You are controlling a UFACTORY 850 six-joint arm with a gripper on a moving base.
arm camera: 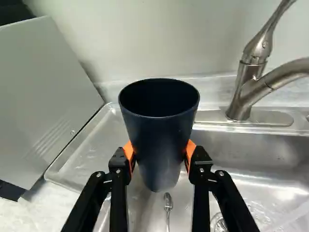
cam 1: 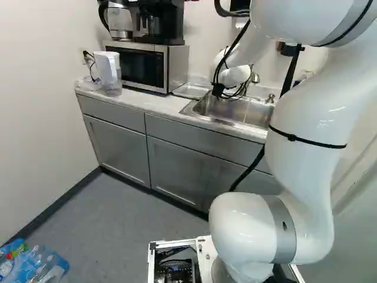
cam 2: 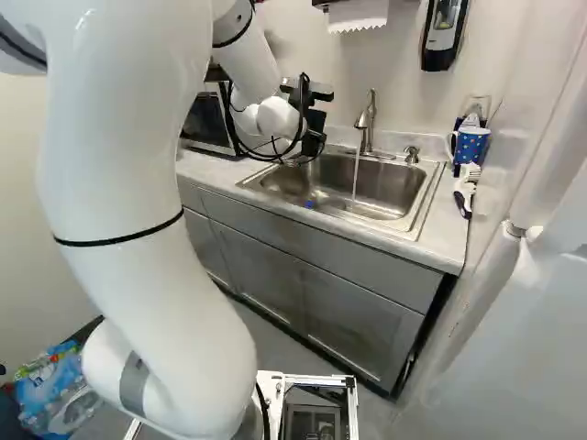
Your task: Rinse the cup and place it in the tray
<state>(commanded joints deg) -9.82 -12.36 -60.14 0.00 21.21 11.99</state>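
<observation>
Placing is prob. the step in hand: claw point(arm camera: 160, 155) clamped on dark cup point(arm camera: 159, 135), roughly upright, over sink point(arm camera: 275, 150) end nr tray point(arm camera: 89, 145), which sits on desk point(cam 1: 154, 105) btwn microwave point(cam 1: 139, 66) & sink. Water point(cam 2: 356, 179) runs from tap point(cam 2: 368, 126), apart from cup; can't tell if rinsed. Next: shift over tray, lower gently, release w/ cup's bottom flat.

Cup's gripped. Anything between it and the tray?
Nothing visible in between. The cup, in the gripper, looks to have an open path. The microwave borders the tray; the faucet is on the cup's other side.
</observation>
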